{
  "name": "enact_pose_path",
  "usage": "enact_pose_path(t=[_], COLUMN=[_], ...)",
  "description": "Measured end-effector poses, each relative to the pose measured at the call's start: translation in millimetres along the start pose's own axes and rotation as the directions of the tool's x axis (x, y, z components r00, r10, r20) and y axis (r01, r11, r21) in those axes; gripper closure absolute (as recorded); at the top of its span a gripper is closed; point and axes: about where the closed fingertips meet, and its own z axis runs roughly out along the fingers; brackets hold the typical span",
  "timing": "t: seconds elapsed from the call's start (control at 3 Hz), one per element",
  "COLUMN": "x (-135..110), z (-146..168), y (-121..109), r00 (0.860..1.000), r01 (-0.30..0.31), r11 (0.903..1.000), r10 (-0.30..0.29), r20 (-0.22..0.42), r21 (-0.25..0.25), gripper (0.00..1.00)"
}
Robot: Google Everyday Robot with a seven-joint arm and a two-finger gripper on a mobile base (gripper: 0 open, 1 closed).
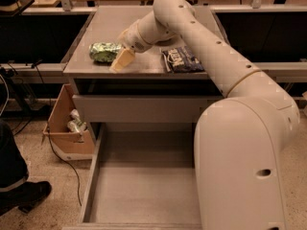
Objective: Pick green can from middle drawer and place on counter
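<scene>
The green can (103,51) lies on its side on the grey counter (110,25), near its front left corner. My gripper (121,57) is at the can's right end, close against it, low over the counter. My arm (201,42) reaches in from the right over the counter. The middle drawer (144,181) is pulled out wide below, and the part of its flat grey floor that shows is bare; my arm's base (244,166) hides its right side.
A dark snack bag (181,59) lies on the counter right of the gripper. The shallower drawer's front panel (139,108) sits under the counter. A cardboard box (64,126) holding cans stands on the floor at left, beside cables and a person's shoe (21,195).
</scene>
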Motion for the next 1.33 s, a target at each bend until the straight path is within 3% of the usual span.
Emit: enact_pose_path(t=[0.67, 1.0, 1.33], x=[-13, -14, 6], z=[-36, -94, -166], y=[8, 33, 53], r00=[0.998, 0.989, 0.984], r01=[0.049, 0.105, 0.13], r11=[0.9987, 0.9942, 0.9914], r10=[-0.048, -0.102, -0.131], r20=[0.037, 0.106, 0.118], r21=[-0.018, -0.024, 0.016], gripper=[0.0, 0.0, 0.0])
